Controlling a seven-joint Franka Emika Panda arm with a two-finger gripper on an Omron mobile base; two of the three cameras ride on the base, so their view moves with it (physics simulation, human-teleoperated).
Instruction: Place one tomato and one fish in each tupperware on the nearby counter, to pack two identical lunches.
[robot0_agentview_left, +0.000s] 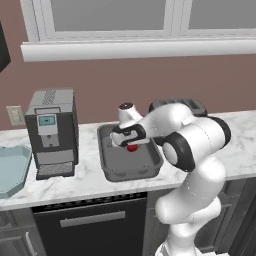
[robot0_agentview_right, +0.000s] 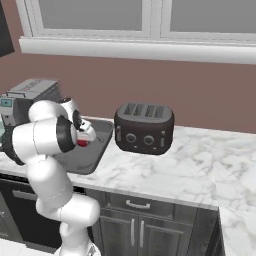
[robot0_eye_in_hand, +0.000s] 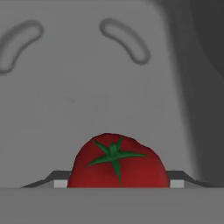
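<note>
Counter: coffee machine, toaster flanking dark grey tray.

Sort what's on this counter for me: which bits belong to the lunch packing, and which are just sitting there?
Job: tomato between the gripper fingers; dark grey tray beneath it; pale blue tray; counter.
Just there: coffee machine; toaster.
</note>
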